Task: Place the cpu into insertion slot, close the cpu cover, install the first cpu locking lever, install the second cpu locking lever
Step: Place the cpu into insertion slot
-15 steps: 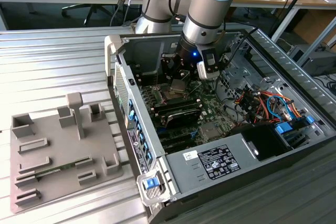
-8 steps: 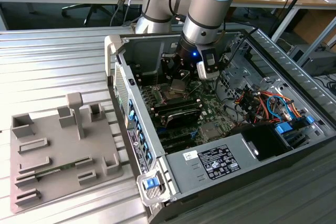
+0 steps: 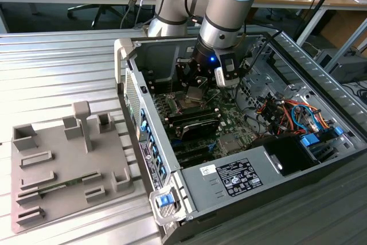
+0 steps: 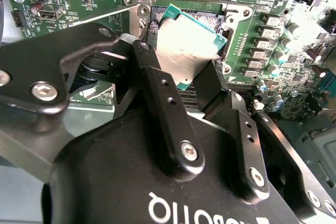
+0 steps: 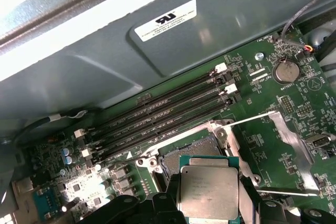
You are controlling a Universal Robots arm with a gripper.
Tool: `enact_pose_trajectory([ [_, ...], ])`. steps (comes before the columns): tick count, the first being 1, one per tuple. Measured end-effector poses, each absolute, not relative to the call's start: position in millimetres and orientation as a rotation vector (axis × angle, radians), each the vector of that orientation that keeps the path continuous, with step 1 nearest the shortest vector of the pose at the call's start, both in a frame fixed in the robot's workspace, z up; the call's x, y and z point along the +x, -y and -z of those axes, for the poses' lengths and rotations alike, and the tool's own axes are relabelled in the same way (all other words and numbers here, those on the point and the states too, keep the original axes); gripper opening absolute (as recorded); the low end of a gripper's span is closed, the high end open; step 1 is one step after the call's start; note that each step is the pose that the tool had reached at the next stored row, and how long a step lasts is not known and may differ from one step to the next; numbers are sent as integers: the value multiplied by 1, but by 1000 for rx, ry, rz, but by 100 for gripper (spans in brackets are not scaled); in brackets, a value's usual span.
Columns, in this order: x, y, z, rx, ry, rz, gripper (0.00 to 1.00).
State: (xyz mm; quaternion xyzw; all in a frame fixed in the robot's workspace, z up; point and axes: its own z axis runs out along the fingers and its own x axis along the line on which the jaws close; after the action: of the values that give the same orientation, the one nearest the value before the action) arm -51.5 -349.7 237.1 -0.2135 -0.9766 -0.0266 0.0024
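Observation:
My gripper [image 3: 198,87] is shut on the cpu [image 3: 193,94], a flat square chip with a silvery face and a green rim. Inside the open computer case, it holds the chip a little above the insertion slot [image 5: 181,153]. In the second wrist view the cpu [image 4: 186,43] hangs tilted between the two black fingers [image 4: 157,90], over the slot's metal rim [image 4: 236,17]. In the first wrist view the cpu [image 5: 209,190] covers part of the dark socket. The cpu cover [image 5: 291,142] stands swung open beside the slot. Two thin locking levers [image 5: 247,120] stick out, unlatched.
Long black memory slots [image 5: 157,114] run alongside the socket, close to the case's grey wall [image 5: 157,51]. A coin battery [image 5: 287,70] sits on the board. Coloured cables [image 3: 292,113] fill the case at the exterior view's right. A grey fixture plate [image 3: 57,164] lies outside the case.

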Motion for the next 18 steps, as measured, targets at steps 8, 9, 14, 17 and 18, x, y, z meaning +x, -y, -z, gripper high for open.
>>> enact_pose_trajectory([
  [8,-51,350,-237,-686,3060,84,53],
  [9,-51,350,-237,-688,3060,83,53],
  [14,-51,350,-237,-696,3058,84,53],
  [17,-51,350,-237,-701,3057,83,53],
  [18,-51,350,-237,-702,3057,84,53],
])
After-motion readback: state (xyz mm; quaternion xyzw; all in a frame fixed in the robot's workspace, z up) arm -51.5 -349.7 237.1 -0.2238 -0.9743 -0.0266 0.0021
